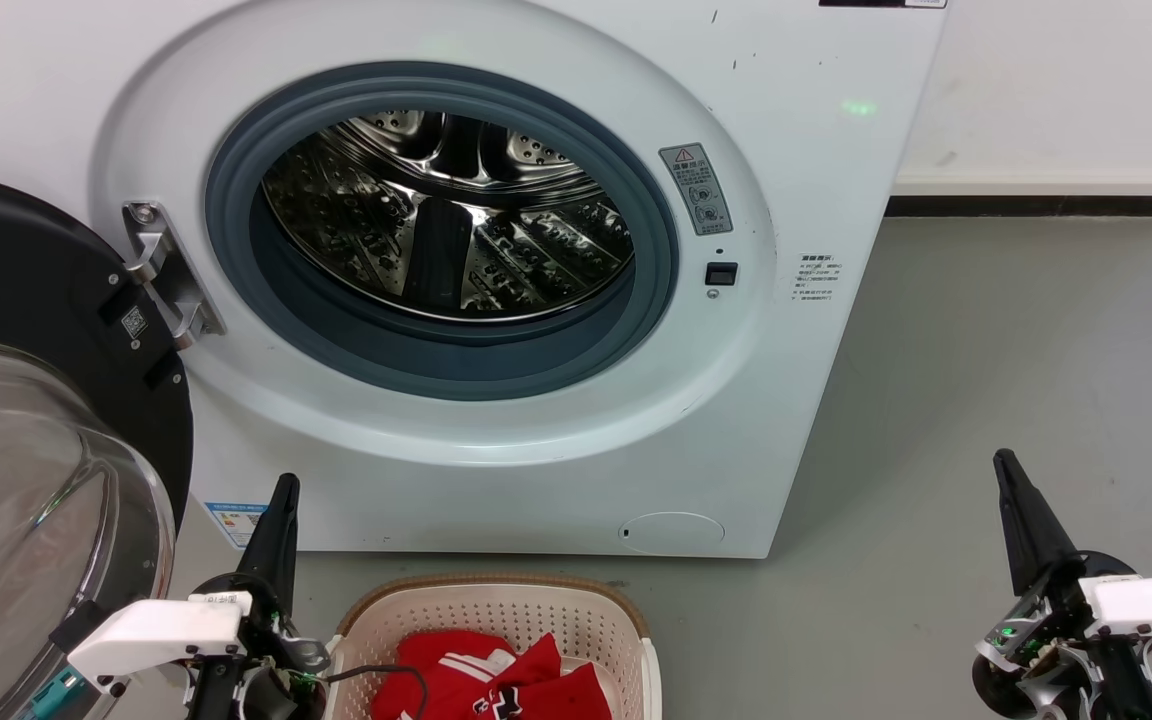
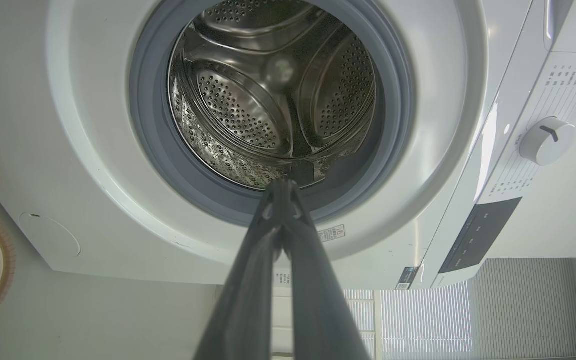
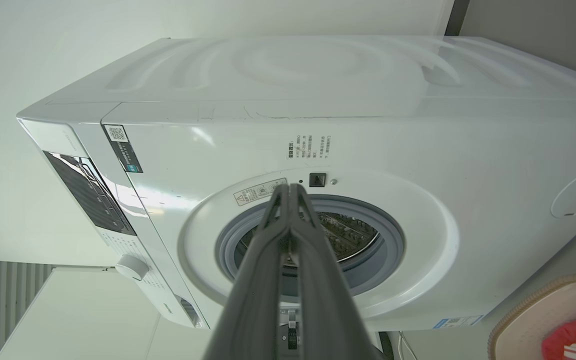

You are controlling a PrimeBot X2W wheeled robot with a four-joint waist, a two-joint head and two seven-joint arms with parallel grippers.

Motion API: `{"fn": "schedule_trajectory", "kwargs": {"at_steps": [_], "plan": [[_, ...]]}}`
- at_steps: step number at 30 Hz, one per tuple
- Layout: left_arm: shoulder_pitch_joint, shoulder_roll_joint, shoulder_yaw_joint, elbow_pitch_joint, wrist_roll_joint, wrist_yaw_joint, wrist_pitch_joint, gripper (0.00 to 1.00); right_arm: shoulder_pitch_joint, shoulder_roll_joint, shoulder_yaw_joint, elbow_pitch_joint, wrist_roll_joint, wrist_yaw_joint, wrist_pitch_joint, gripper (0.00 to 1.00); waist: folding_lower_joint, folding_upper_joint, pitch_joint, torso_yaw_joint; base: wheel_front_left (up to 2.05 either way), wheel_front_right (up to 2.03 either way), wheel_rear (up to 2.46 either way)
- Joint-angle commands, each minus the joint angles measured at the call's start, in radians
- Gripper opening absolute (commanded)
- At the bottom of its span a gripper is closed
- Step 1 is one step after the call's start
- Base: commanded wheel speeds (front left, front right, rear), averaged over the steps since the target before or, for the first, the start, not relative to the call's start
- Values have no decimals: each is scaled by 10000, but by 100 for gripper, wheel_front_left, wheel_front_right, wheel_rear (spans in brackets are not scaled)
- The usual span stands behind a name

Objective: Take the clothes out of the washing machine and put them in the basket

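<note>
Clothes (image 1: pixel 466 672) in basket (image 1: pixel 496 608), beside left jaws

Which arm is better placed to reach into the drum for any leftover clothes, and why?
Probably left. The left gripper sits below the porthole of the washing machine, and its wrist view looks straight into the drum. The right gripper hangs beyond the machine's side, over the floor.

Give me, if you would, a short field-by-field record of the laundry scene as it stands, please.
washing machine: door swung open on the robot's left
drum: no clothes seen inside
basket: on the floor in front of the machine
clothes: red, lying in the basket
left gripper: shut, holding nothing
right gripper: shut, holding nothing
</note>
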Motion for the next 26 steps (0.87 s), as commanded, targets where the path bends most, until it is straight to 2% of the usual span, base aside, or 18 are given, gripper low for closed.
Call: {"fn": "schedule_trajectory", "kwargs": {"at_steps": [1,26], "plan": [[-65,-10,36,-35,-40,-42,32,0,-134,32,-21,19,-30,0,45,0,0,-1,0,1,0,0,0],[-60,-10,32,-37,-42,-42,31,0,-144,80,-102,24,-101,0,94,0,0,-1,0,1,0,0,0]]}}
